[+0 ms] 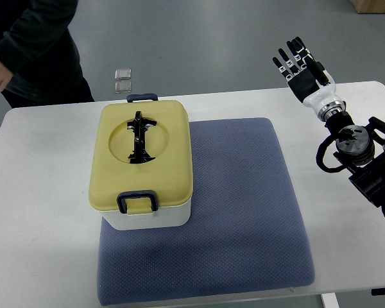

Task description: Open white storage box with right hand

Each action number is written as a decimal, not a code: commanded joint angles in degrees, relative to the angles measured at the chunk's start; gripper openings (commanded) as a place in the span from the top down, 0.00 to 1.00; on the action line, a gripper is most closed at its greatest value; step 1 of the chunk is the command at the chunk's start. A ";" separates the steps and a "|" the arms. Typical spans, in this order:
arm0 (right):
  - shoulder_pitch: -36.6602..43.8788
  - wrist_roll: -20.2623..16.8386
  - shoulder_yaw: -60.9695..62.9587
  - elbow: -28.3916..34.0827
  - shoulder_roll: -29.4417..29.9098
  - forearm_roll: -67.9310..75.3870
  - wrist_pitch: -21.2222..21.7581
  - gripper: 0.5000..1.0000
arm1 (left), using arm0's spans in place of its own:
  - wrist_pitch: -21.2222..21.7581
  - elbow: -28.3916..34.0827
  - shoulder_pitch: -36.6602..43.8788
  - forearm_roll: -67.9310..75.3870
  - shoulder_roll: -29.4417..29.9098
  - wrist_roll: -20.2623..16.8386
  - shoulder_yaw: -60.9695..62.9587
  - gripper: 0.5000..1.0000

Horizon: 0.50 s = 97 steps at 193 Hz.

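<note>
The white worktop (45, 256) carries a blue mat (244, 218). On the mat's 10 o'clock corner stands the white storage box (144, 215), its yellow lid (141, 160) closed. At 2 o'clock, well apart, the right hand (301, 67) hovers with fingers (287, 58) spread, holding nothing.

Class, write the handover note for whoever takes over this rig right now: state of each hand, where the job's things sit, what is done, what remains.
Right hand: open, fingers spread, raised over the far right of the table, well clear of the box, holding nothing.
Left hand: not in view.
White storage box: on the left part of the blue mat, yellow lid on, dark near latch down over the lid's front edge, black handle lying flat in the lid's recess.
A person stands beyond the table's far left corner.
Done: nothing yet.
Left: reach over to the box and open it.
</note>
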 commanded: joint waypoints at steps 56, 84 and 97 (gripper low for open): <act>0.20 0.02 -0.09 0.06 -0.09 0.00 -0.09 0.14 | 0.22 -0.18 0.00 0.01 0.00 0.18 -0.38 0.00; 0.73 -0.42 -0.26 0.15 -0.35 -0.18 -0.18 0.14 | -0.22 -0.09 0.00 0.01 0.00 0.18 -0.29 0.00; 1.61 -0.51 -0.27 0.15 -0.35 -1.40 -0.18 0.14 | -0.22 -0.09 0.00 0.01 0.00 0.09 -0.29 0.00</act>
